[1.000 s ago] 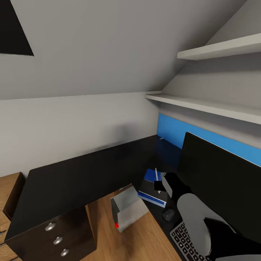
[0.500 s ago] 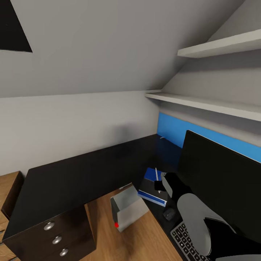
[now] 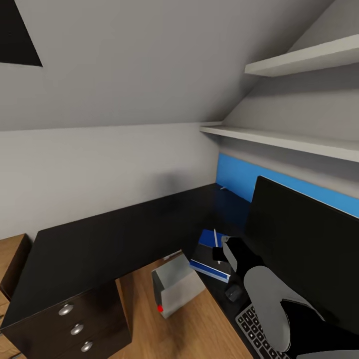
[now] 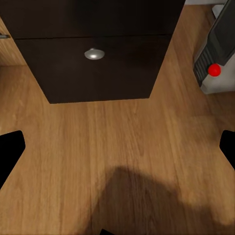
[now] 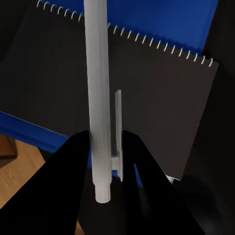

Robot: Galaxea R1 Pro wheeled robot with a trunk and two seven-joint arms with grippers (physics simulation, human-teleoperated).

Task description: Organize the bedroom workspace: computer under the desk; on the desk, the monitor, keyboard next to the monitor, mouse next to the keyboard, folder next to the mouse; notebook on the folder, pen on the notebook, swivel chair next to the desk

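Note:
My right gripper [image 5: 105, 152] is shut on the white pen [image 5: 99, 98], holding it just above the dark grey notebook [image 5: 161, 107]. The notebook lies on the blue folder [image 5: 161, 19]. In the head view the same gripper [image 3: 219, 254] hovers over the notebook [image 3: 205, 258] and folder [image 3: 208, 238] on the black desk [image 3: 109, 239]. Beside the folder sits the mouse [image 3: 232, 293], then the keyboard [image 3: 254, 331] in front of the monitor [image 3: 304, 249]. The grey computer [image 3: 174, 289] stands on the floor under the desk. My left gripper [image 4: 117, 152] is open over the floor. The swivel chair is out of view.
The black drawer unit [image 3: 75, 324] stands at the desk's left end, with a wooden chest [image 3: 10, 259] beyond it. Two white shelves [image 3: 284, 142] hang over the monitor, and a blue back panel [image 3: 239, 177] runs behind it. Bare wooden floor [image 4: 117, 147] lies between drawers and computer.
The head camera has swung slightly, sliding the desk's left end and the drawers toward the picture's left. The right gripper still holds the pen over the notebook.

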